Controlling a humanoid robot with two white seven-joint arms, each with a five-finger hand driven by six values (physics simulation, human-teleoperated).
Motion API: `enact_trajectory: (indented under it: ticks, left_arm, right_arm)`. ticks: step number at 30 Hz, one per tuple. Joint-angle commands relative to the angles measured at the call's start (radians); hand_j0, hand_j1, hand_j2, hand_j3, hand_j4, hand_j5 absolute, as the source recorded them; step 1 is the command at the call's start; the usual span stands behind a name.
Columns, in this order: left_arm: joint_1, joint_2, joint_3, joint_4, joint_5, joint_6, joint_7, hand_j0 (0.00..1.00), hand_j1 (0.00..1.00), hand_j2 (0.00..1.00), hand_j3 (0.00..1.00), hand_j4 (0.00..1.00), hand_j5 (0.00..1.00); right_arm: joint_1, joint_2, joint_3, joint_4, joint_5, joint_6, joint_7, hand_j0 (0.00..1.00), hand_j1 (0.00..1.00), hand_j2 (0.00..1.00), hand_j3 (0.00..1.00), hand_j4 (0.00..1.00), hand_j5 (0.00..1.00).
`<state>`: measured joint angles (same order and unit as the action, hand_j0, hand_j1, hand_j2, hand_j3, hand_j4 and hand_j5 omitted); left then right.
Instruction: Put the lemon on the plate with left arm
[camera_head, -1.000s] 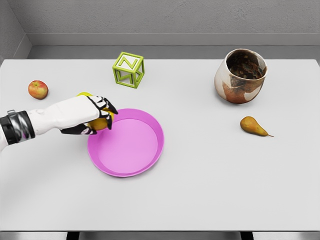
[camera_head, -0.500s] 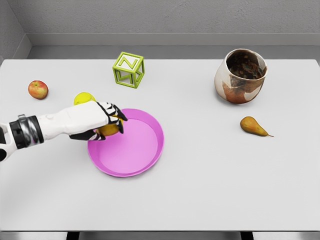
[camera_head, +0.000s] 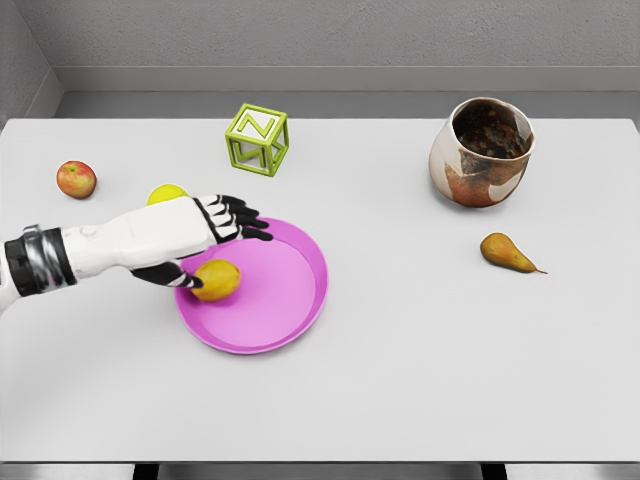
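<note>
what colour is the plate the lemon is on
Pink-magenta plate, plain with no pattern, seen in the head view.

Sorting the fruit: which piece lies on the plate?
The lemon, on the pink plate by the left hand. Apple and pear lie on the table.

White table (camera_head: 420, 380) carries plate (camera_head: 300, 310), apple (camera_head: 76, 179), cube (camera_head: 257, 139), pot (camera_head: 481, 152), pear (camera_head: 506, 253).
</note>
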<state>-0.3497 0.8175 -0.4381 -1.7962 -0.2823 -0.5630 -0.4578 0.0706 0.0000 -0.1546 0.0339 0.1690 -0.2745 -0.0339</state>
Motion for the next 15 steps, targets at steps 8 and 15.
enact_trajectory:
  ticks: [8,15]
  left_arm:
    - [0.144,0.101,0.174,0.126,0.17,-0.048,0.013,1.0,1.0,1.0,1.0,1.0,1.0]
    - [0.167,0.115,0.19,0.141,0.17,-0.048,0.013,1.0,1.0,1.0,1.0,1.0,1.0]
  right_arm:
    - [0.0,0.0,0.0,0.0,0.0,0.0,0.0,1.0,1.0,1.0,1.0,1.0,1.0]
    - [0.0,0.0,0.0,0.0,0.0,0.0,0.0,1.0,1.0,1.0,1.0,1.0,1.0]
